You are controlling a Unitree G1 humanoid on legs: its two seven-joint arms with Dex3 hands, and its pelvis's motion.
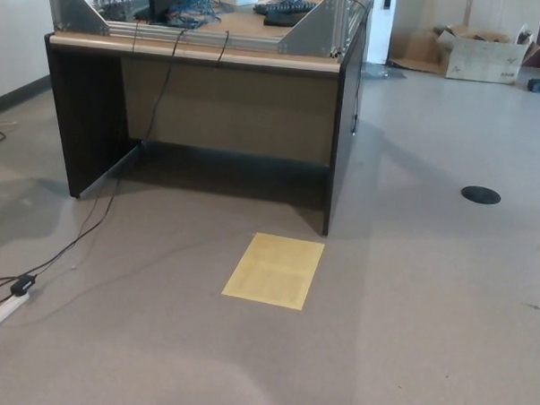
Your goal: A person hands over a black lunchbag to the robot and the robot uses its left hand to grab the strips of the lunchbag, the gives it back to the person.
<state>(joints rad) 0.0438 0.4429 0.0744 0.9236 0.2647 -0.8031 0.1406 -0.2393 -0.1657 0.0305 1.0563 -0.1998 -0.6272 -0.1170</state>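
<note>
Neither robot hand showed in the head view, so you could not tell whether either was spread or closed, and no lunchbag or person was in sight. That fitted either waiting for the handover or the bag already gone back; whichever, you did well to keep the left arm's path clear. The desk stood at 12 o'clock, a yellow sheet on the floor before it, a power strip at 9 o'clock, open floor toward 3 o'clock.
</note>
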